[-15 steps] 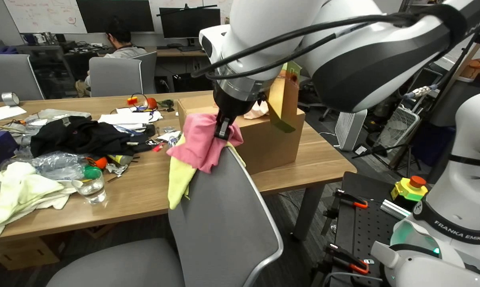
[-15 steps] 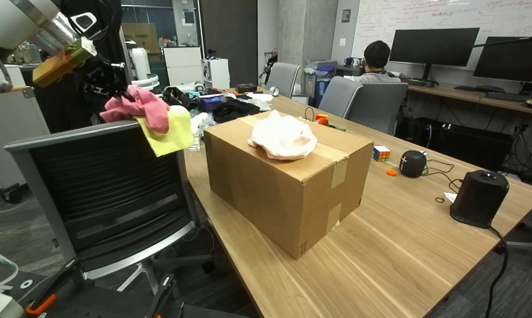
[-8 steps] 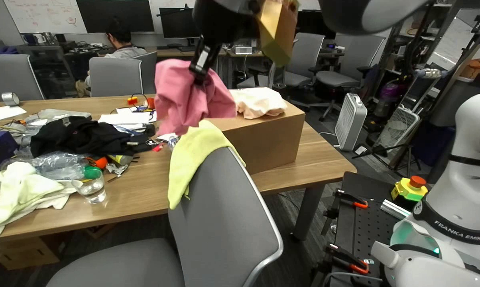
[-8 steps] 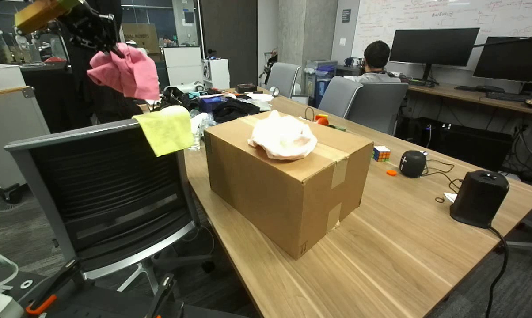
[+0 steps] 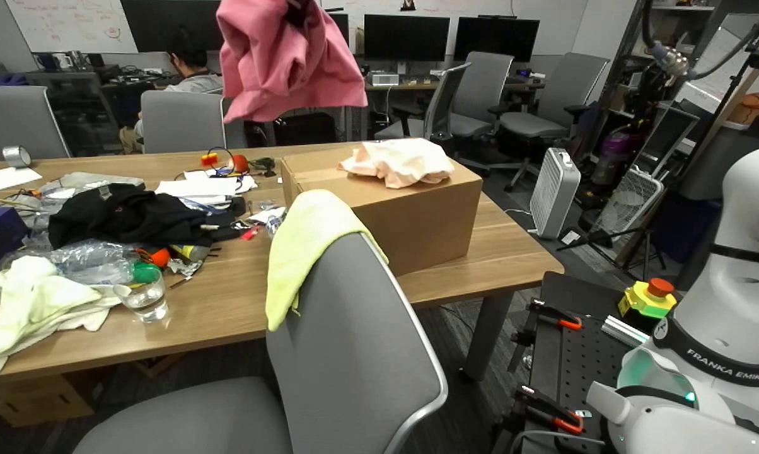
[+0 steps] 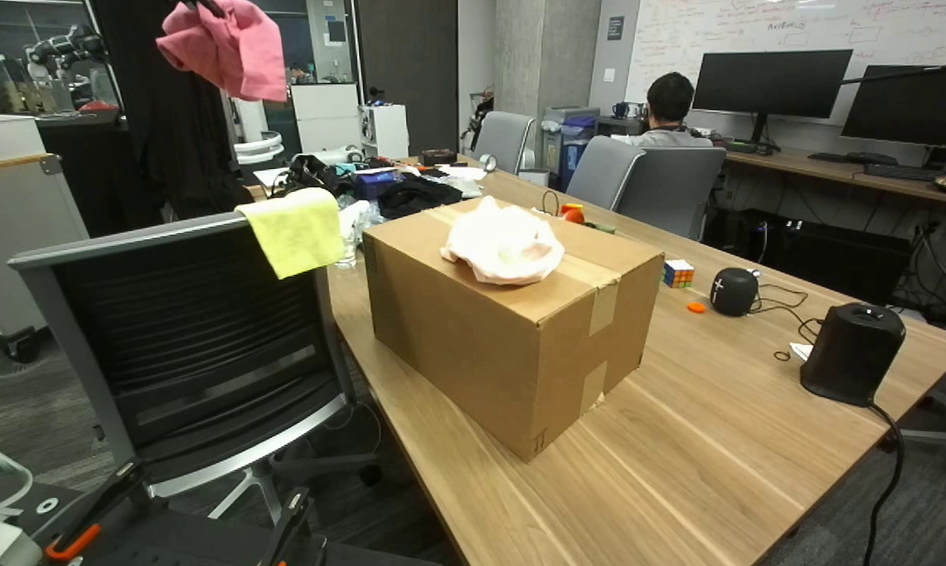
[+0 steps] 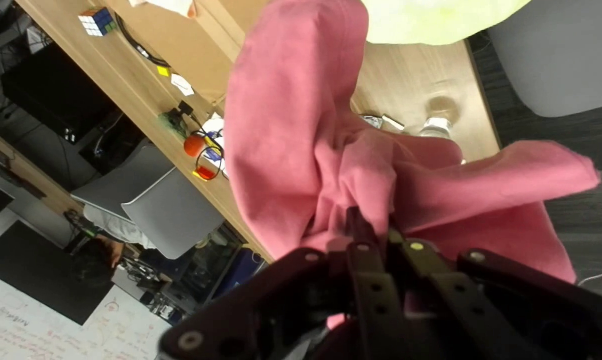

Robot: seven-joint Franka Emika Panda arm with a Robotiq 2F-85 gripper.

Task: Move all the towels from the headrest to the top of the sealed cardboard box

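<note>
1. Pincer point(image 7: 376, 231) clamped together on a bunched fold of the pink towel point(image 5: 285, 69): from where I'm standing, the grip looks firm.
2. That towel hangs in midair, well above the office chair point(image 5: 360, 340), its loose corners drooping and touching nothing beneath.
3. Over the chair's headrest point(image 6: 127, 238) lies the yellow-green towel point(image 5: 307, 233), draped at the end nearer the sealed cardboard box point(image 6: 457, 338), a flap hanging down on either side.
4. Just beside the chair, that box stands on the table point(image 5: 505, 243) with the peach towel point(image 6: 504, 244) crumpled on top, leaving room next to it.
5. I'd call this the second of three transfers: pink is off the headrest but, as I judge it, not yet over the box.
6. Next, I reckon, the pincer needs to travel across at this height, keep those corners from snagging the yellow-green towel, come down beside or onto the peach one and let go. That would leave only one towel to fetch.
7. Further off on the table, a drinking glass point(image 5: 143, 299) and a black cloth heap point(image 5: 121, 217) sit away from that path.
</note>
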